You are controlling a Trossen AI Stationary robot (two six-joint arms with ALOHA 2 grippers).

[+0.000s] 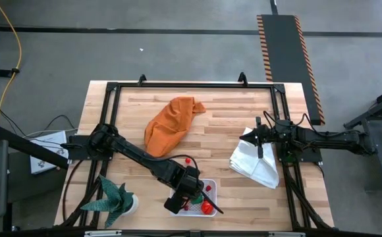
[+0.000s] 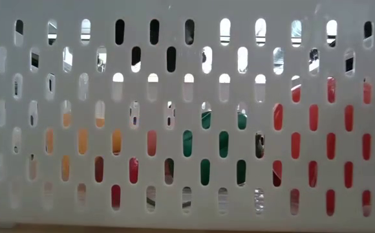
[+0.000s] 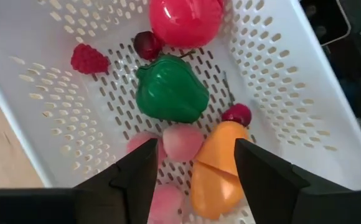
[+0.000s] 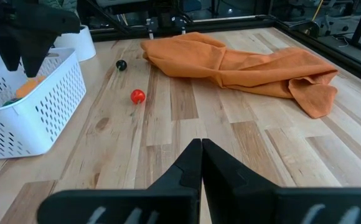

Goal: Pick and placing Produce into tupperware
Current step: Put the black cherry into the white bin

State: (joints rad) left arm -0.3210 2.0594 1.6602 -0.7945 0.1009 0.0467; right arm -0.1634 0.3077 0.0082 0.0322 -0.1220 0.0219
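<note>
the left claw (image 3: 193, 171) hangs over the white perforated plastic basket (image 1: 211, 186) at the near edge of the wooden surface (image 1: 224, 118), its fingers parted and holding nothing; below it lie an orange piece (image 3: 216, 169), a green pepper (image 3: 171, 90) and a pink ball (image 3: 183, 142). the right claw (image 4: 201, 158) is closed and empty beside the white folded cloth (image 1: 257, 161). a small red berry (image 4: 137, 96) lies loose near the crumpled orange cloth (image 1: 171, 122)

tupperware (image 3: 280, 106) white, perforated | cloth (image 4: 243, 65) orange | pepper (image 3: 171, 90) green
</note>
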